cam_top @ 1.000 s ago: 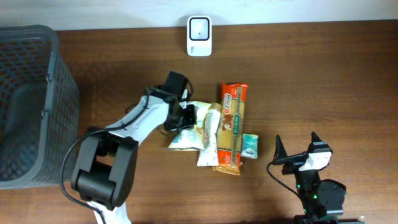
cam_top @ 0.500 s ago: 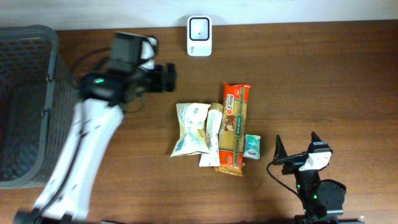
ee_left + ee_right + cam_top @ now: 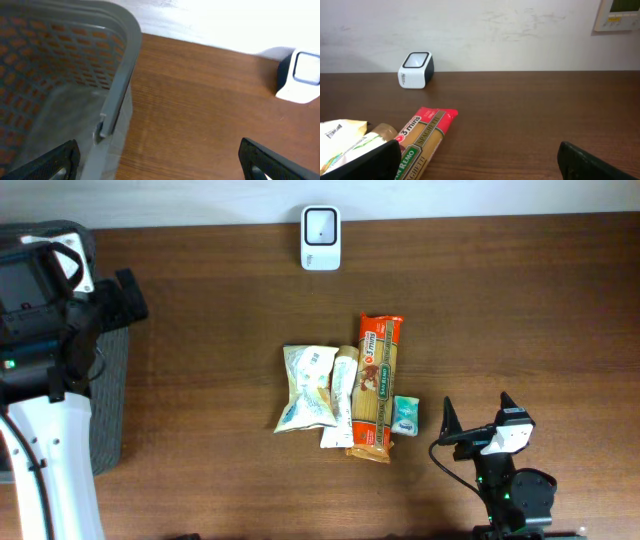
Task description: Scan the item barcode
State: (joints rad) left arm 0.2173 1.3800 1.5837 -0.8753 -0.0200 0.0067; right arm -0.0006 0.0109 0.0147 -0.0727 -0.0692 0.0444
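Several items lie side by side mid-table: a white-and-green bag (image 3: 307,385), a narrow pale pack (image 3: 340,395), a red and yellow spaghetti pack (image 3: 372,385) and a small teal pack (image 3: 404,415). The white barcode scanner (image 3: 321,224) stands at the table's far edge. My left gripper (image 3: 128,298) hangs open and empty at the far left, above the basket's rim (image 3: 120,75), well away from the items. The left wrist view catches the scanner (image 3: 302,75) at its right edge. My right gripper (image 3: 478,415) rests open and empty at the front right. Its wrist view takes in the spaghetti pack (image 3: 422,137) and the scanner (image 3: 415,70).
A grey mesh basket (image 3: 108,400) stands at the left edge, largely hidden under my left arm. Bare wooden tabletop runs between the basket and the items, and to the right of the spaghetti pack. A wall rises behind the scanner.
My left arm swung from the white-and-green bag back to the far left over the basket, and its jaws opened. The bag lies slightly shifted on the table. The right arm stayed still.
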